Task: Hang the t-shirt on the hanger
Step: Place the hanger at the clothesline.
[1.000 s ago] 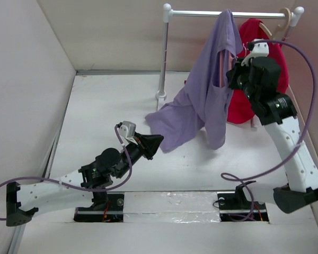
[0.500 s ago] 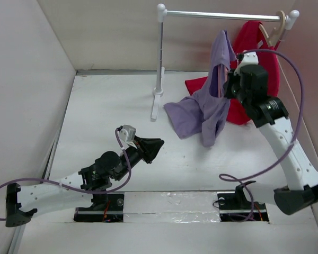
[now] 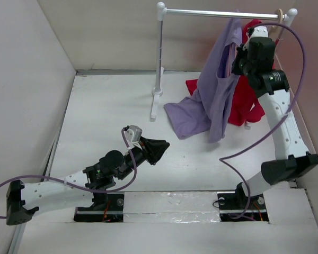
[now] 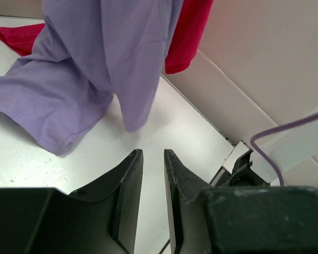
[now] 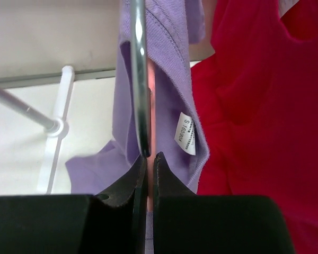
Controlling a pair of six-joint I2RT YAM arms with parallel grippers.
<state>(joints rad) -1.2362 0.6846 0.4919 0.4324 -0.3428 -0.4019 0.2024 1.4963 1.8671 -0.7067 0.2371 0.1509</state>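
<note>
T-shirt [image 3: 214, 95] raised nearer rail [image 3: 222, 14], right fingers [image 5: 127, 185] pinching hanger [image 5: 139, 79]

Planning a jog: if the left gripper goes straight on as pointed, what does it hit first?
Probably the t-shirt, at its hanging lower end by the table. Nothing nearer shows, but depth is uncertain.

My purple t-shirt [image 3: 217, 90] with the pink hanger [image 5: 140, 79] in its neck

I see the soft, light purple shirt hanging tall and loose, with its bottom end lying crumpled on the white table [image 3: 106, 116]. The hanger is a thin pink bar with a silver hook, and it stands upright inside the collar. A small white tag [image 5: 185, 133] shows there.
</note>
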